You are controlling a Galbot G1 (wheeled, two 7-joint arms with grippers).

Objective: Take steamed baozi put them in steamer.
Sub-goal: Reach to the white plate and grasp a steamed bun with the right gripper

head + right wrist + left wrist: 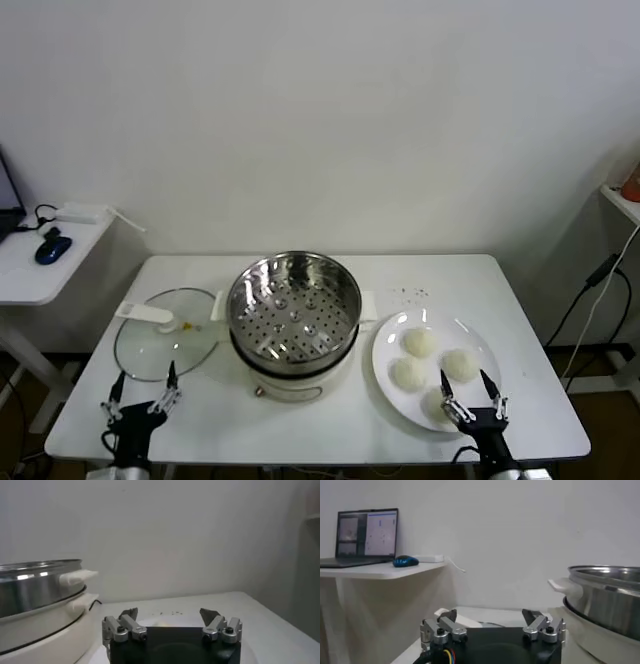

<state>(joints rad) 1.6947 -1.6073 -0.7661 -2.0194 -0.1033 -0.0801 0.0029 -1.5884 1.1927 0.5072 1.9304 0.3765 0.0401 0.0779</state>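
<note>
The steel steamer point(293, 305) with a perforated tray stands mid-table on its cream base; it also shows in the left wrist view point(610, 597) and the right wrist view point(37, 592). Three baozi point(419, 343) show plainly on a white plate point(388, 345) to its right; a fourth point(434, 401) lies partly behind my right gripper point(466, 385), which is open at the plate's near edge. My left gripper point(142, 387) is open and empty at the table's front left, just before the glass lid point(165, 345).
The lid's white handle point(145, 313) points left. A side table point(45, 262) with a blue mouse point(52, 249) and a laptop point(365, 537) stands at the left. A cable point(590, 290) hangs at the right. Small dark specks point(410, 293) lie behind the plate.
</note>
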